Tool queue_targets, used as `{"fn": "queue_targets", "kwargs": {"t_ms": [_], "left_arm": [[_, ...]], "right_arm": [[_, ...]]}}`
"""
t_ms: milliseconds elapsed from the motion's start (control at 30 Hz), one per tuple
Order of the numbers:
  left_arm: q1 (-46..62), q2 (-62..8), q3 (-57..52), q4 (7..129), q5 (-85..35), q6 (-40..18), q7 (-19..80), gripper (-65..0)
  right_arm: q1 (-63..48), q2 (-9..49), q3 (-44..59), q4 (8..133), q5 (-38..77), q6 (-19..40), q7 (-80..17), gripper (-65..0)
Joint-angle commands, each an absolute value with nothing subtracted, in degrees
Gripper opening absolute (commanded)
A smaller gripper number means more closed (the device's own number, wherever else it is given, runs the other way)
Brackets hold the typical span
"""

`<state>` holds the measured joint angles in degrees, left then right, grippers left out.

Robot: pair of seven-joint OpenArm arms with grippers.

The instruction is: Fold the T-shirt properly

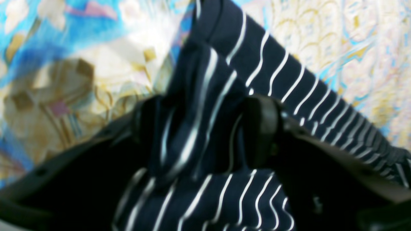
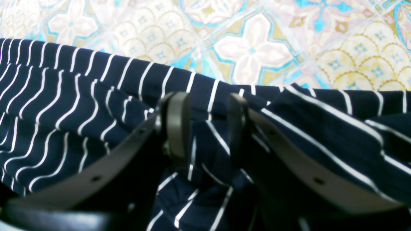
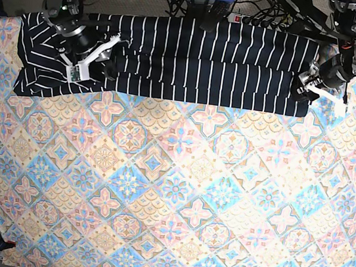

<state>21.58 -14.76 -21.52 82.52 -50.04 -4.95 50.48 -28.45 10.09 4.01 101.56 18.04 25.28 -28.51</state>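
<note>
**Both arms at the shirt's ends**

While the patterned tablecloth [image 3: 175,199] nearest me lies bare, I see the T-shirt [image 3: 175,60] stretched along the desk's far edge. My right end effector [image 2: 205,125] is part open above the fabric; my left end effector [image 1: 205,128] has cloth bunched between spread fingers.

My left hand [image 1: 205,128] is low at the far end of the bench, with both fingers [image 1: 261,128] spread wide and striped cloth bunched between them. My right hand [image 2: 204,128] is at the other far end, with its fingers [image 2: 176,125] half apart above the cloth. Both arms reach down from the back edge.
</note>
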Motion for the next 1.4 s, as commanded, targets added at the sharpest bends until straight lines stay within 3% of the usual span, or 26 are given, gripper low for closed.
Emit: {"fn": "queue_targets", "kwargs": {"t_ms": [0,167,300,400,667,1100,1367], "left_arm": [[21.67,-14.29,-20.62,80.75,-48.04,-3.56,52.88,-33.5],[21.67,-14.37,-17.54,80.57,-48.22,-3.56,52.88,-44.4],[21.67,-14.46,-17.1,80.66,-48.66,-3.56,52.88,-58.8],[21.67,-14.46,-17.1,80.66,-48.66,-3.56,52.88,-65.0],[22.99,-14.46,-18.77,89.54,-48.84,-3.56,52.18,-65.0],[21.58,-15.16,-37.67,91.74,-48.66,-3.56,52.0,-65.0],[22.55,-13.32,-35.91,97.89,-52.7,-3.65,54.9,-65.0]], "right_arm": [[-28.35,10.51,4.18,102.55,18.77,25.63,-27.21,-46.2],[-28.35,10.51,4.18,102.73,18.77,25.63,-27.21,-46.2],[-28.35,10.51,4.18,102.81,18.77,25.63,-27.21,-46.2],[-28.35,10.51,4.18,102.81,18.77,25.63,-27.21,-46.2],[-28.35,10.51,4.18,102.9,18.77,25.63,-27.21,-46.2],[-28.7,10.51,4.18,103.16,18.77,25.63,-26.95,-46.2],[-28.7,10.51,4.35,103.69,18.77,25.63,-27.12,-46.2]]}}
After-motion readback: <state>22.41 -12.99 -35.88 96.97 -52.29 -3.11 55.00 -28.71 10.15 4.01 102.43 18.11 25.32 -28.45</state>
